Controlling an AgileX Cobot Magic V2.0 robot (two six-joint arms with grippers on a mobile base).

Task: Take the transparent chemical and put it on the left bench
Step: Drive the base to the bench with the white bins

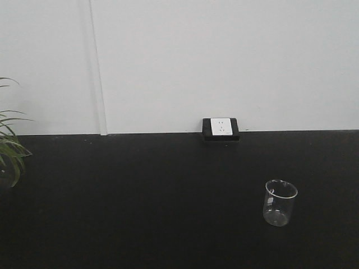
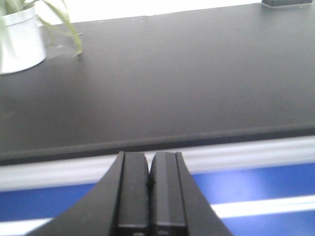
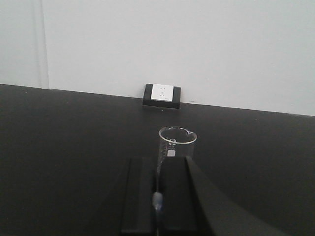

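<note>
Beaker [image 1: 280, 202] sits on the tabletop [image 1: 140, 196] toward the right, just ahead of the right gripper [image 3: 156, 164]. Socket [image 1: 221, 128] is behind it at the wall, plant [image 1: 10, 148] way off left.

Heads up, your left gripper [image 2: 149, 160] is matte black plastic all over: two flat slab fingers [image 2: 135, 191] with squared-off tips, plus outer flanks that curve and flare wider toward the near edge. Your right gripper [image 3: 156, 164] is the same black build, with a smooth flared shoulder on its right side.
</note>
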